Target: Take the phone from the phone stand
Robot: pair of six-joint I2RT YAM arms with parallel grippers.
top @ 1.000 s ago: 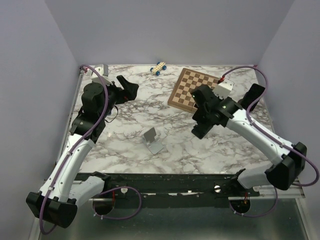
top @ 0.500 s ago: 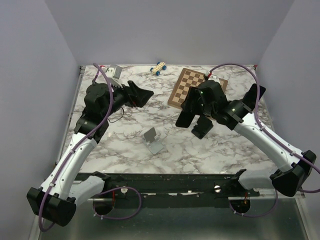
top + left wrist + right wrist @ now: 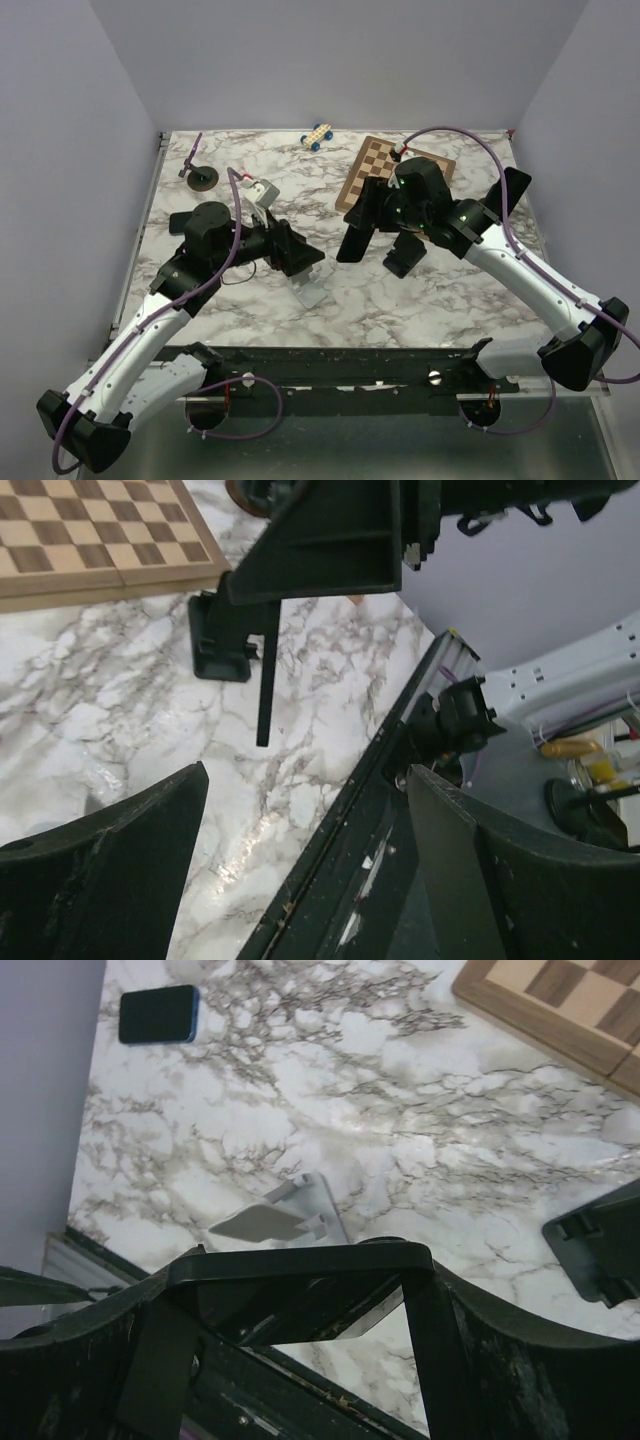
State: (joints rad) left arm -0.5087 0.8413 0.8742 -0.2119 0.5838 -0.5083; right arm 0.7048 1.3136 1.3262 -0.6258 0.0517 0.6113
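Item under task: the phone (image 3: 300, 1272), as I judge the dark flat slab to be. It is out of the phone stand (image 3: 308, 283), held in the air over the middle of the counter (image 3: 450, 300), just right of the stand and nearer the far edge. It hangs tilted, lower end down. That end clears the marble.

Phone stand: light grey and empty, just short of the near edge at about mid-width. Nothing touches it.

Handling, as a judgement: treat the phone as thin, rigid and fairly light, with smooth glossy faces that will slip under a loose grip and a glass side that will not forgive a drop. Take it across its two long edges near mid-length, so it does not swing. Set it down flat, low and slowly.

Right end effector (image 3: 368, 212): the wrist view shows the slab spanning from one finger to the other. The fingers stand wide apart and are clamped on its edges.

Left end effector (image 3: 305, 790): fingers spread, nothing between them. It hovers high over the stand without gripping it, as far as the overhead view shows.

Also noted: a black bracket-like object (image 3: 405, 255) lies on the counter right of the held phone. A dark, blue-edged slab (image 3: 158, 1013) lies flat towards the left edge; you should not assume what it is.
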